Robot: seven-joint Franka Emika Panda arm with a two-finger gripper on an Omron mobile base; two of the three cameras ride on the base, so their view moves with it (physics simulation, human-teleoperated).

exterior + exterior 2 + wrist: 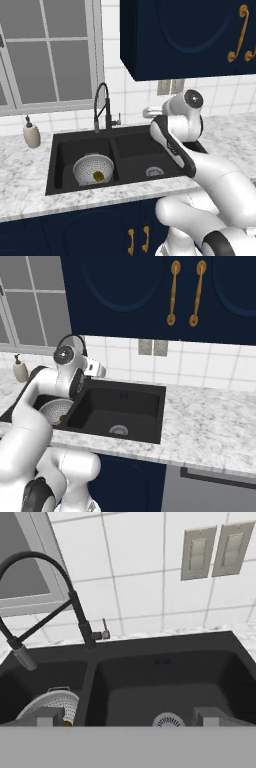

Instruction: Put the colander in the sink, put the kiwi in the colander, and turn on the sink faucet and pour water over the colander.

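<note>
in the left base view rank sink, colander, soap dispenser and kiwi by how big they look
1. sink, by far the widest
2. colander, filling much of the left basin
3. soap dispenser, narrower than the colander, though it stands further back, so it may look smaller than it is
4. kiwi, a small spot inside the colander

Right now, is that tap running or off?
Off, it seems. No stream falls from the sink faucet toward the colander holding the kiwi in the sink.

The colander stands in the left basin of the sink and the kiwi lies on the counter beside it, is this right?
Not quite. The colander does stand in the left basin of the sink, but the kiwi lies inside the colander, not on the counter. The left base view shows it.
</note>
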